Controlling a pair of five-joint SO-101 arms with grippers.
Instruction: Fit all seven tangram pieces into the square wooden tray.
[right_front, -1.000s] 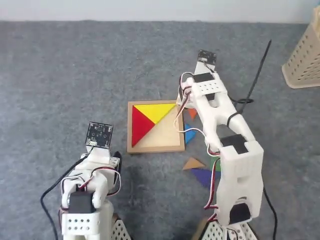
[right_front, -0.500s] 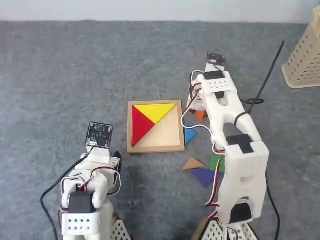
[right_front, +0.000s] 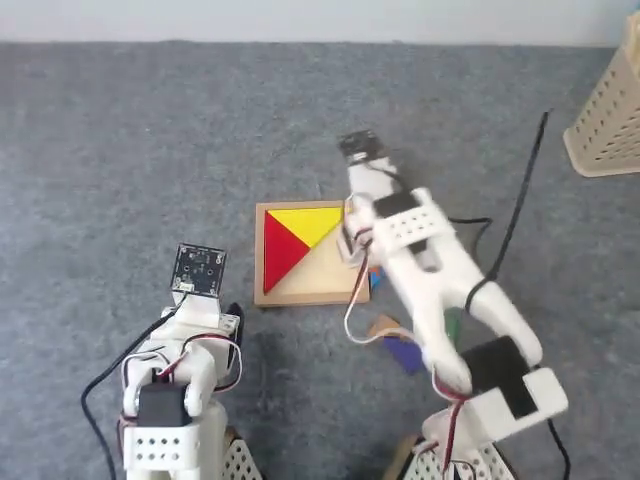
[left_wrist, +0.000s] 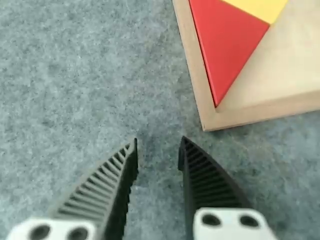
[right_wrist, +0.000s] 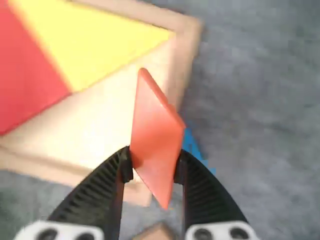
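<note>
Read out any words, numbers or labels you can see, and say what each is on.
No readable text anywhere. The wooden tray, red triangle, yellow triangle and the orange piece in the right claw are plain.
The black circuit board on the left arm may carry marks, too small to read.

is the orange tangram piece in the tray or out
Out: the right gripper holds the orange tangram piece on edge above the square wooden tray.

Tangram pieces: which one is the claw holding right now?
The orange piece, pinched on edge in the right gripper over the tray. The red triangle and yellow triangle lie flat inside it; the blue piece lies on the carpet.
</note>
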